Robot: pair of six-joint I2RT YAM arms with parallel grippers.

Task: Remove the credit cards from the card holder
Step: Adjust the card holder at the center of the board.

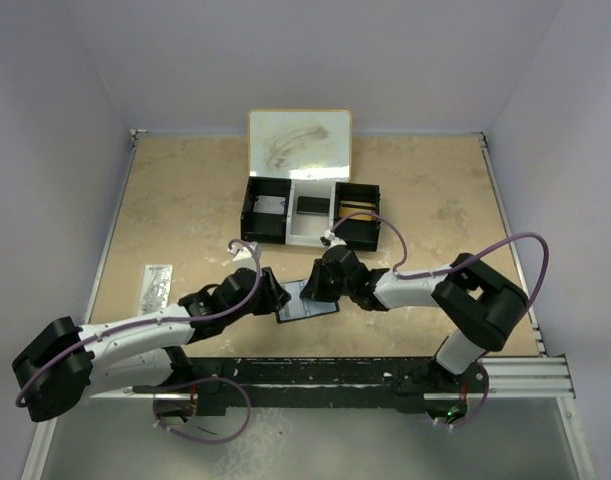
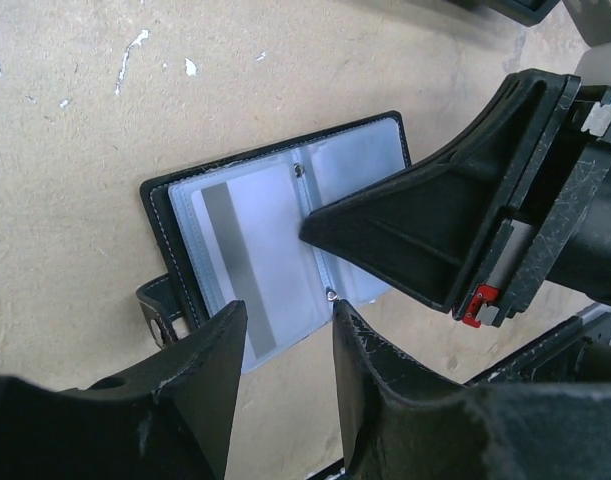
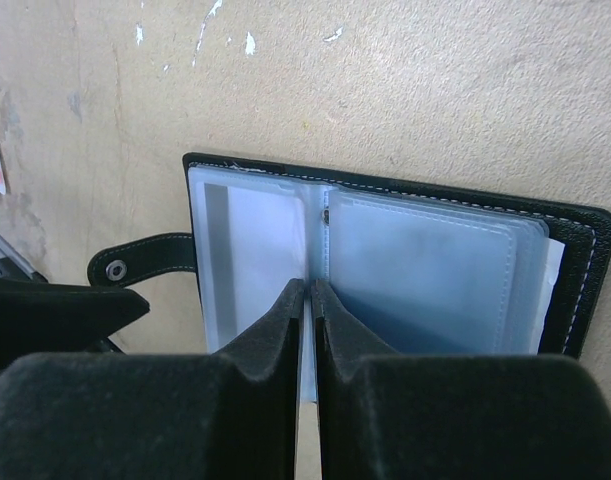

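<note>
The black card holder [image 1: 307,300] lay opened flat on the worktop [image 1: 185,210] between the two arms. The right hand [image 3: 307,287] was pinched closed on a clear sleeve [image 3: 306,340] at its fold, while the left hand [image 2: 287,318] hovered open at its edge.

The card holder [image 2: 255,250] has a black leathery cover with pale stitches, shiny see-through plastic pockets inside, and a small metal snap [image 3: 115,270]. The counter [image 2: 85,130] looks like rough tan board, chipped white in spots. The fingers [image 2: 210,380] are dull black plastic, scratched.
</note>
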